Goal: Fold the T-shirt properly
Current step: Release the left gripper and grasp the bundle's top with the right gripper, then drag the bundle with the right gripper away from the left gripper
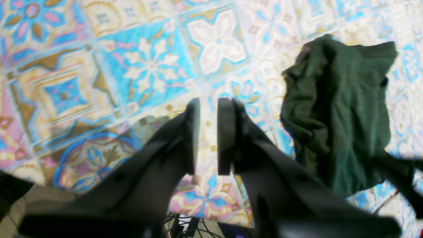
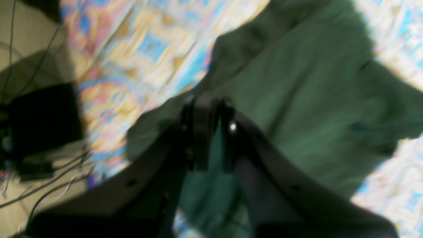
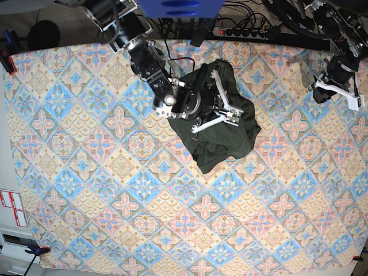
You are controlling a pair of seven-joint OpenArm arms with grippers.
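- The patterned tablecloth fills the near part of the scene, tiled in blue, pink and yellow.
- The T-shirt lies crumpled in a dark olive heap past the middle, toward the far edge (no flat panel shows).
- The right gripper hangs over the heap's middle; its wrist view is blurred, so I cannot tell whether its nearly closed jaws pinch cloth.
- The left gripper sits at the far right, well apart from the shirt, jaws slightly apart and empty.
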